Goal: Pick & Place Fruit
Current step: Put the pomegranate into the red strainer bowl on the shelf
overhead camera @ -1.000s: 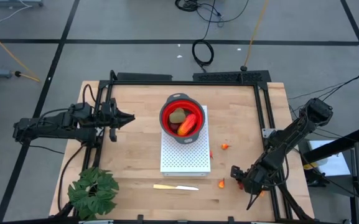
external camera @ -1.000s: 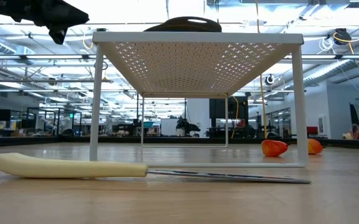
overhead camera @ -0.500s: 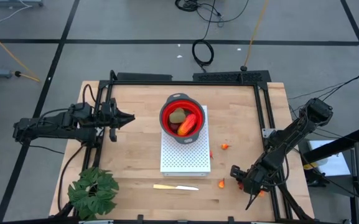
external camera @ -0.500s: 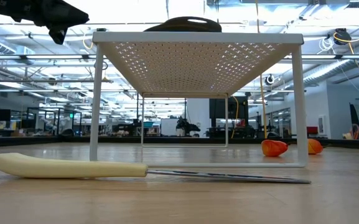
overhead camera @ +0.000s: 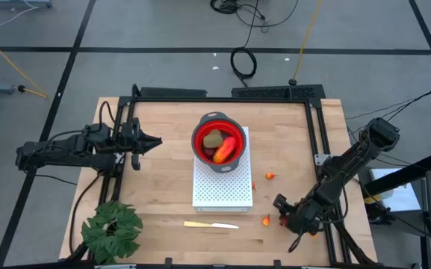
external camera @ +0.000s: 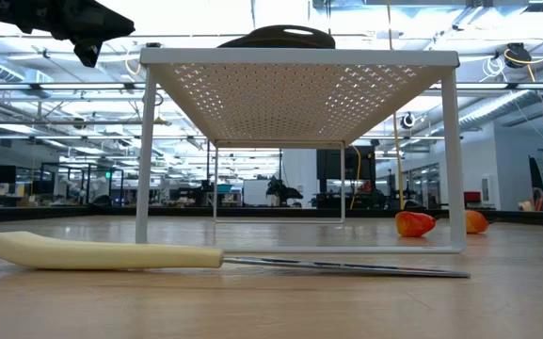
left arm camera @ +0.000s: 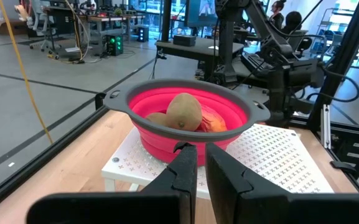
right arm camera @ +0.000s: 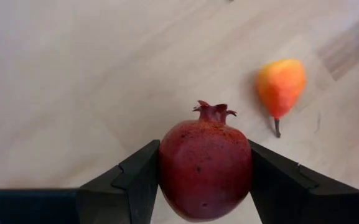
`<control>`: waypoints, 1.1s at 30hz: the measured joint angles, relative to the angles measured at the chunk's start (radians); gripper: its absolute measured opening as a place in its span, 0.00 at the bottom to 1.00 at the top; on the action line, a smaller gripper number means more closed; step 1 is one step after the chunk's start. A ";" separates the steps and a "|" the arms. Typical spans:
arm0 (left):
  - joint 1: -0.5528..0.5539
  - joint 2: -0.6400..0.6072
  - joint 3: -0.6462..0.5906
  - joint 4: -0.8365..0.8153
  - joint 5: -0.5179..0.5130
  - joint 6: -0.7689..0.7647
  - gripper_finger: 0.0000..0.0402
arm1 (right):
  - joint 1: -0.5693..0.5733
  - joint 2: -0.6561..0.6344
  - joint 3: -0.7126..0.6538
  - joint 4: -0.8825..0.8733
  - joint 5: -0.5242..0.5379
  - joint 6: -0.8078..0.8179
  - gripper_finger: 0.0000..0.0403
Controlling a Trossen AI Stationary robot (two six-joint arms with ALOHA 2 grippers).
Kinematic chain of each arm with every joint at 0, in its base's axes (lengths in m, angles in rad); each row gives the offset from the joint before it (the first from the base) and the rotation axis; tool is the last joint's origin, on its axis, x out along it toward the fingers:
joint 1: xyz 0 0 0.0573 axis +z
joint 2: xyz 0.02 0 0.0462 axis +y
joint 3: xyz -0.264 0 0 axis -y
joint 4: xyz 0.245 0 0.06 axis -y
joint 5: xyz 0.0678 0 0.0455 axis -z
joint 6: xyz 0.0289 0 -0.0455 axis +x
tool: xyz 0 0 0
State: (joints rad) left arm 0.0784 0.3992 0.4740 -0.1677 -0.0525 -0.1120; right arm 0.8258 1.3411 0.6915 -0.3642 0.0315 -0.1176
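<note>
The step in hand looks like the pick: the right tool sits low over the near right part of the wooden desk, its two dark fingers pressed against either side of a dark red, round toy pomegranate, pinching it. The pomegranate's short axis runs from its body to the little crown, which points away from the wrist, along the desk surface. Just beside it lies a small orange-yellow toy pear, stem toward the tool.

Next, as I judge it, the fruit must be lifted clear and carried to the red collapsible bowl on the white perforated metal rack (already holding an olive-brown oval and a red-orange piece).

The left tool waits off the bowl's left side, fingers pressed together, empty.
</note>
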 joint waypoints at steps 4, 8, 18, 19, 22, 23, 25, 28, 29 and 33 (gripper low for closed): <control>0.000 0.000 0.000 0.000 0.000 0.000 0.08 | -0.015 0.000 0.033 -0.010 0.000 0.218 0.51; 0.000 0.000 0.000 0.000 0.000 0.000 0.08 | -0.037 0.000 0.062 -0.006 0.001 0.434 0.51; 0.000 0.000 0.000 0.000 0.000 0.000 0.08 | -0.075 0.000 0.087 0.031 -0.054 1.027 0.51; 0.000 0.000 0.000 0.000 0.000 0.000 0.08 | -0.078 0.000 0.087 0.041 -0.065 1.083 0.51; 0.000 0.000 0.000 0.000 0.000 0.000 0.08 | -0.083 0.000 0.087 0.074 -0.088 1.234 0.51; 0.000 0.000 0.000 0.000 0.000 0.000 0.08 | -0.085 0.000 0.087 0.086 -0.088 1.278 0.51; 0.000 0.000 0.000 0.000 0.000 0.000 0.08 | -0.085 0.000 0.087 0.119 -0.088 1.344 0.51; 0.000 0.000 0.000 0.000 0.000 0.000 0.08 | -0.085 0.000 0.087 0.180 -0.087 1.422 0.51; 0.000 0.000 0.000 0.000 0.000 0.000 0.08 | -0.085 0.000 0.087 0.203 -0.087 1.442 0.51; 0.000 0.000 0.000 0.000 0.000 0.005 0.08 | -0.085 0.000 0.087 0.317 -0.083 1.507 0.51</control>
State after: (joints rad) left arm 0.0787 0.3992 0.4740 -0.1677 -0.0528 -0.1070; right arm 0.7406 1.3411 0.7784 -0.0473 -0.0513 1.3895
